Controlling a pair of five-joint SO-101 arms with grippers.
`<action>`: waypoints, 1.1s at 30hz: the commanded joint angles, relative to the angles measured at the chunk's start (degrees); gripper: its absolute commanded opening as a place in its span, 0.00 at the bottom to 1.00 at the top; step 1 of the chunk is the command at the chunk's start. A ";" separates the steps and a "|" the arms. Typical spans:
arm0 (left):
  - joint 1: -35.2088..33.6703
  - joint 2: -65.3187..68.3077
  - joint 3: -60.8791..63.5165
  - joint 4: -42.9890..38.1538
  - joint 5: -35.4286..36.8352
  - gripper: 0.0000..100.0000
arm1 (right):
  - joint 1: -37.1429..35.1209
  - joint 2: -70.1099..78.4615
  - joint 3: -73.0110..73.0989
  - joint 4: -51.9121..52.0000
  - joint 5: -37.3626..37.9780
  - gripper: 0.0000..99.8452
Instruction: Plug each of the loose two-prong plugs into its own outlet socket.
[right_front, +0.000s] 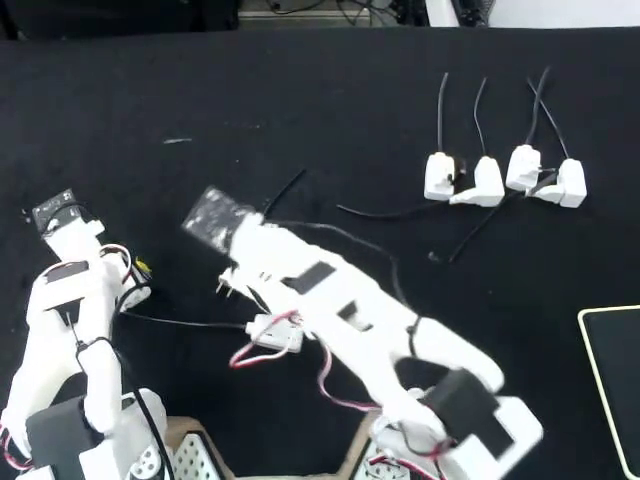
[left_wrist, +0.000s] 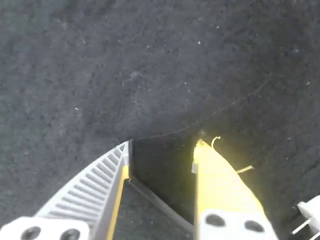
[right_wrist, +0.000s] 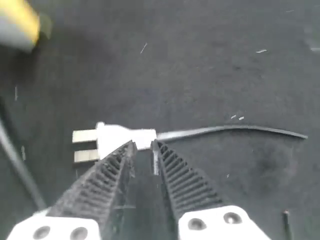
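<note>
Closest to the lens: the right gripper (right_wrist: 142, 146), black ribbed jaws on white mounts. Stands with those jaws drawn narrow, only a slim dark slit between them and nothing visible inside it. Hangs right at the loose plug (right_wrist: 117, 135), tips overlapping the white body; cannot tell whether touching it or merely in front of it.

As for that plug: shows a small white body with two flat prongs side by side, aimed toward the left arm's side. Trails a thin cord (right_wrist: 225, 130) from the opposite end across the black table (right_front: 330, 100). In the high view, sits near the middle of the table, mostly tucked under the right arm's wrist, with just the prongs poking out.

Over on the left: the left gripper (left_wrist: 162, 147), one grey ribbed jaw and one yellow jaw. Stands partly open, holding nothing, with bare table between the tips. Is down at the table on the plug's prong side, apart from it.

Toward the far right of the table: four white blocks (right_front: 440, 177) in a row, each with a black lead running toward the far edge (which are sockets and which are plugs already seated cannot be made out). Well apart from the loose plug. Just on the near side of that row: two loose black cables (right_front: 380, 211) lying on the table. At the right edge: a dark slab (right_front: 610, 370) with a pale rim.
</note>
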 joint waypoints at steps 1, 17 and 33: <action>1.54 -0.26 -1.80 -0.53 0.53 0.21 | 0.09 3.21 -10.07 13.27 5.63 0.05; 2.15 -0.26 -1.71 -0.62 0.53 0.21 | 6.95 11.47 -20.62 13.89 1.32 0.22; 2.24 -0.26 -1.54 -0.53 0.53 0.21 | 10.64 22.81 -22.73 -12.48 -38.59 0.07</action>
